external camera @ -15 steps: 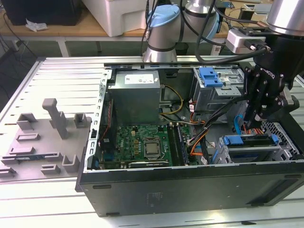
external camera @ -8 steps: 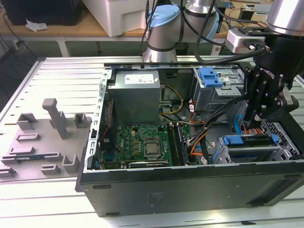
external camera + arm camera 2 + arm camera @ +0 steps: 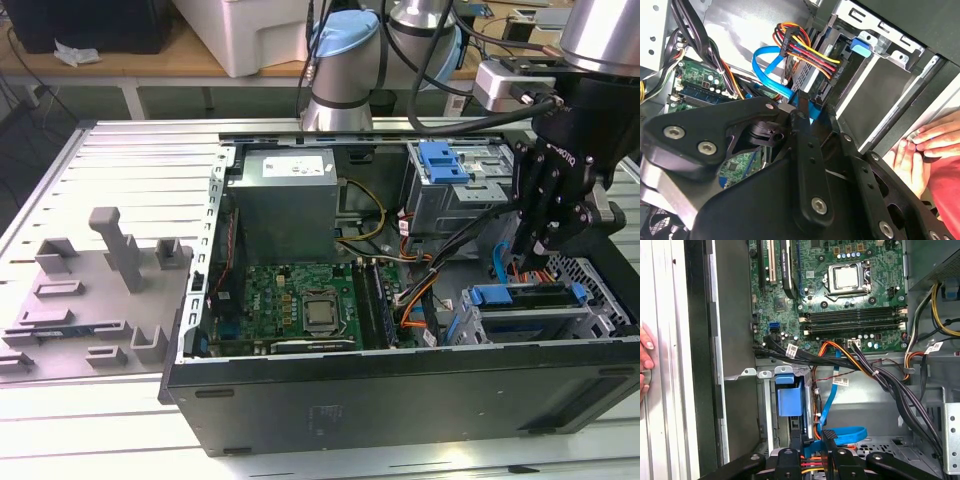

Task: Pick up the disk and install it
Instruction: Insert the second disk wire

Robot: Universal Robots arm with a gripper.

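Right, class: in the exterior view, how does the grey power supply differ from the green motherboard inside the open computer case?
Colour: the power supply is grey metal with a white label; the motherboard is green, dotted with parts. Shape: the power supply is a tall box, the motherboard a flat board. Place: the power supply sits at the far end, the motherboard on the floor before it. Both sit inside the computer case.

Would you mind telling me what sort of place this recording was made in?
Probably a robotics lab or workshop: an open computer case lies on a slotted metal table, with workbenches behind and grey fixture blocks beside it.
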